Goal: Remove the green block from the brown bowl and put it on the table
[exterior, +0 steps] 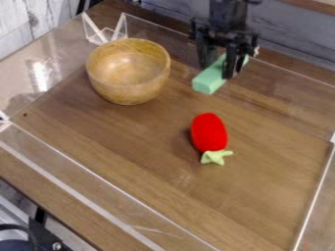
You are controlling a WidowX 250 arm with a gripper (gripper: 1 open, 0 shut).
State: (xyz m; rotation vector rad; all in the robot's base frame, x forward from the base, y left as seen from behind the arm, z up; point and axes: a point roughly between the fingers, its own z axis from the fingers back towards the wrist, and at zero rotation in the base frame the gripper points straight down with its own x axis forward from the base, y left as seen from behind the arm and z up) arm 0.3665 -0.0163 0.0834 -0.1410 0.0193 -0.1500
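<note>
Gripper (225, 61), black, two-fingered, pointing straight down over the far middle of the brown wood-grain tabletop (144, 167), jaws clamped on the upper end of the small light-green rectangular block (210, 77). Block hangs tilted, lower end at or just above the wood; can't tell if it touches. It's outside the round light-brown wooden bowl (128, 69), which sits well apart to the left, near the far-left corner, nothing visible inside. Red strawberry-like toy with a small green stem (209, 135) lies nearer the viewer, a bit right of centre, apart from both block and bowl. Clear plastic raised border (92, 201) runs around the table edges; far edge is close behind the gripper, so little room that way. Open bare wood between bowl and block, to the right of the gripper, and across the whole near half of the table.
</note>
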